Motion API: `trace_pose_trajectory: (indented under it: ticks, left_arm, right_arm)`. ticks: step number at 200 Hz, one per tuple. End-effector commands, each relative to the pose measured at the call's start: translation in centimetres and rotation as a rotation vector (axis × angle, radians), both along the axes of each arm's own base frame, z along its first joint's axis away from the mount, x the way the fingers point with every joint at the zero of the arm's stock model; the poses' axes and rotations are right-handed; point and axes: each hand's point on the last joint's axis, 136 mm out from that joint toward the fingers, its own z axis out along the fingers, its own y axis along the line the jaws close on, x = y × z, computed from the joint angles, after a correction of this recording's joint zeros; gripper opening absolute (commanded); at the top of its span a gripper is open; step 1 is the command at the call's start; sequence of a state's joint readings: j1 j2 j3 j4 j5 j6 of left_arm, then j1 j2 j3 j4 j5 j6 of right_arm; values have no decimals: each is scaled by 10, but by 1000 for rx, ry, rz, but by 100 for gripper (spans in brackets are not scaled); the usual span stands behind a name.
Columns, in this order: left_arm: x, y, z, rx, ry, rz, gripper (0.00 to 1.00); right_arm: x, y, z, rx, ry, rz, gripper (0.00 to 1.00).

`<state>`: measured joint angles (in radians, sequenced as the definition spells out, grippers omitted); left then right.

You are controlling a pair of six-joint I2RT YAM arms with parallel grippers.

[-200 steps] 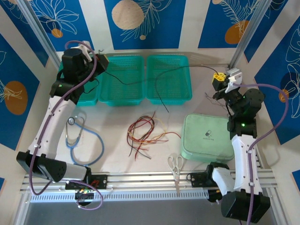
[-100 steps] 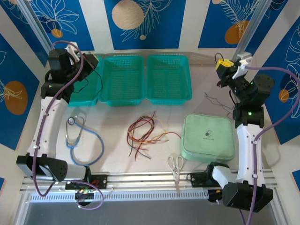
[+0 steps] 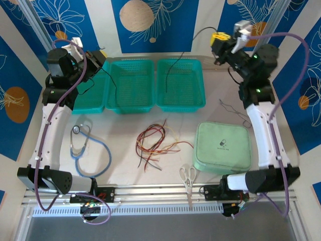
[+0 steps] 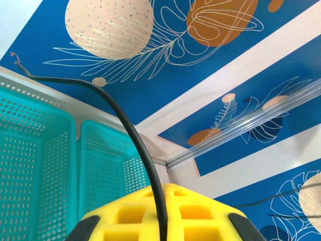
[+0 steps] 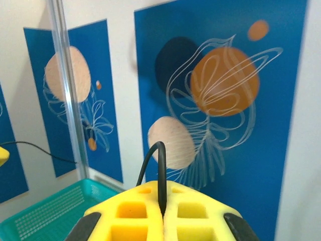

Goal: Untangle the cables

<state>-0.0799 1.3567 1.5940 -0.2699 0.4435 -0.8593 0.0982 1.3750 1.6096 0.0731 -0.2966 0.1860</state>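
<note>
Cables (image 3: 154, 143): one black cable (image 4: 116, 109) is up in each gripper; the red, yellow and black rest lie tangled mid-counter.
Left gripper (image 3: 99, 58): yellow pads clamped on the black cable, high over the left basket (image 3: 93, 98); a tail droops toward the middle basket (image 3: 130, 85).
Right gripper (image 3: 218, 41): pads tight on a black strand that loops out above them, high by the back wall.
Same strand in both: no.
Right basket (image 3: 180, 83): a black strand hangs over it.
Beside the tangle: stethoscope (image 3: 88, 150) to the left, green case (image 3: 222, 146) to the right, scissors (image 3: 188, 176) nearer the arm bases; none touch it.
</note>
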Motion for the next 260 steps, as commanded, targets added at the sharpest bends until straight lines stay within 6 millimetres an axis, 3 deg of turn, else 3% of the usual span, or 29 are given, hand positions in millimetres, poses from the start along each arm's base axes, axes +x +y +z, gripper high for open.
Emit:
trace_pose_trajectory:
  ticks: [1, 19, 39, 55, 74, 88, 116, 146, 180, 202, 219, 260]
  left_arm:
    - [-11, -7, 9, -12, -35, -40, 0]
    - [-16, -7, 8, -8, -32, -44, 0]
    - [-21, -7, 6, 6, -24, -48, 0]
    - [-25, -8, 7, 7, -27, -52, 0]
    - [-28, -9, 6, 0, -26, -57, 0]
    - [-28, -11, 4, -5, -24, -60, 0]
    - [-26, -16, -7, -14, -12, -70, 0]
    - [-25, -26, -12, -13, 2, -100, 0]
    - [-27, -38, -16, 5, 10, -118, 0]
    - [-27, -49, -17, 8, 10, -132, 0]
    - [-26, -59, -14, 19, 0, -140, 0]
    - [-15, -93, -5, 44, -26, -186, 0]
  right_arm:
    - [32, 26, -19, -9, 54, 11, 0]
    - [53, 43, -37, -7, 89, 62, 0]
    - [76, 47, -57, 20, 159, 65, 0]
    - [94, 48, -83, 17, 250, 44, 0]
    - [116, 47, -133, -30, 411, -18, 0]
    - [132, 40, -184, -48, 572, -111, 0]
    - [145, 39, -274, -64, 862, -159, 0]
    - [150, 39, -348, -69, 1105, -206, 0]
    - [152, 43, -412, -87, 1360, -226, 0]
    - [151, 50, -434, -102, 1417, -204, 0]
    - [152, 48, -437, -113, 1412, -220, 8]
    - [158, 39, -412, -119, 1351, -224, 46]
